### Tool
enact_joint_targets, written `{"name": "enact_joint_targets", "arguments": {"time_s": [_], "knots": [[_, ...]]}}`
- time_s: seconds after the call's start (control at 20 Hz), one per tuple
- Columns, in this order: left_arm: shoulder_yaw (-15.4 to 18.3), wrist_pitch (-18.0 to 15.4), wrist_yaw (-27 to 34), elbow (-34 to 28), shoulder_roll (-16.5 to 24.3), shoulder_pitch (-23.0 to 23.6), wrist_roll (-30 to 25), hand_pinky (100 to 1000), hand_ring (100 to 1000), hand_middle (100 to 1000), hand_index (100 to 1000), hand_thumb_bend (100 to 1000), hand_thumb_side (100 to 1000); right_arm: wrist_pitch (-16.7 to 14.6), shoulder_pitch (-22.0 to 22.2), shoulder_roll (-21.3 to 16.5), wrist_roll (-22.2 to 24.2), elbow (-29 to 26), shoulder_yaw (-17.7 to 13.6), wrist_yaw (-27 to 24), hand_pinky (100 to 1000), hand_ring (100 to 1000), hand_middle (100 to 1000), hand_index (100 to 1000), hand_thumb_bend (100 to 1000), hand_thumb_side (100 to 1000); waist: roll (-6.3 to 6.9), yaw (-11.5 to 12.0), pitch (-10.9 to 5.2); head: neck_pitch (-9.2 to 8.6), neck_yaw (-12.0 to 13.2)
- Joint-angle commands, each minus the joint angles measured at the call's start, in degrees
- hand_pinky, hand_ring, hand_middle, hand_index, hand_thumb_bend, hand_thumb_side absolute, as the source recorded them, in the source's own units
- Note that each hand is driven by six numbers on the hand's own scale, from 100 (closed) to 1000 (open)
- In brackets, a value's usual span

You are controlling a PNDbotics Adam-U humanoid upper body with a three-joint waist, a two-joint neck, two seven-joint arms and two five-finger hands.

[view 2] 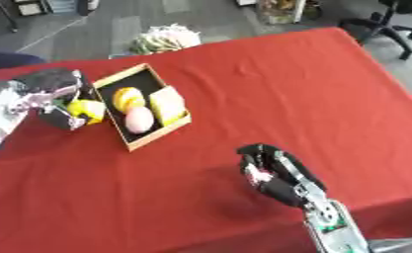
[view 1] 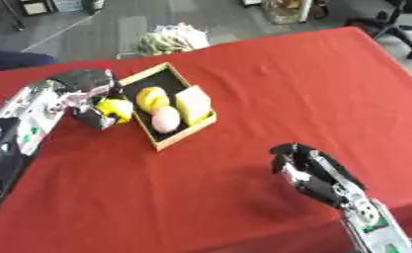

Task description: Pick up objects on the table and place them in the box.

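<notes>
A yellow thing (view 1: 115, 109) is held by the left hand (view 1: 88, 96) just beside the box (view 1: 185, 133).

The yellow thing looks smooth and round; its shape is partly hidden by the curled fingers around it. The flat wooden box is dark inside, and a yellow lump (view 1: 151, 98), a pink egg shape (view 1: 165, 119) and a pale block (view 1: 192, 103) are seen in it. The right hand (view 1: 306, 170) is kept well apart over the red cloth (view 1: 278, 84), fingers curled, nothing held.

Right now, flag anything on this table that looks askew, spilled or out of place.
Nothing is spilled or damaged. The box sits askew to the table's edges, holding a yellow item, a pinkish one and a pale block. The left hand holds a yellow object just outside the box's left wall.
</notes>
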Motion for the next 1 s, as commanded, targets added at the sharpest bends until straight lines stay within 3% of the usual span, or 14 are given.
{"name": "enact_joint_targets", "arguments": {"time_s": [0.05,0.3,0.55,1.0], "knots": [[1.22,1.01,-1.68,1.33,-1.38,-2.74,1.49,592,384,319,458,163,100,-0.06,-0.41,-0.59,0.13,-0.56,0.02,-0.04,722,586,554,747,100,457,-0.18,-0.24,-0.78,-0.22,0.23],[2.52,1.87,-7.24,7.69,-6.78,-5.18,6.12,619,431,357,497,217,100,-0.04,-0.86,-0.3,0.45,-0.47,0.42,-0.25,722,586,554,747,100,470,-0.62,-1.16,-0.18,-0.66,1.08],[3.95,3.61,-10.2,12.52,-9.67,-6.39,12.2,643,465,397,536,276,100,0.03,-1.39,-0.12,0.68,-0.55,0.64,-0.4,722,586,554,747,100,476,-0.65,-2.0,0.62,-1.21,1.49],[3.55,1.36,-6.3,13.38,-9.95,-6.03,10.82,756,618,613,747,537,100,0.03,-1.56,-0.16,0.78,-0.58,0.64,-0.36,722,586,554,747,100,470,-0.4,-2.05,0.65,-1.22,1.19]]}}
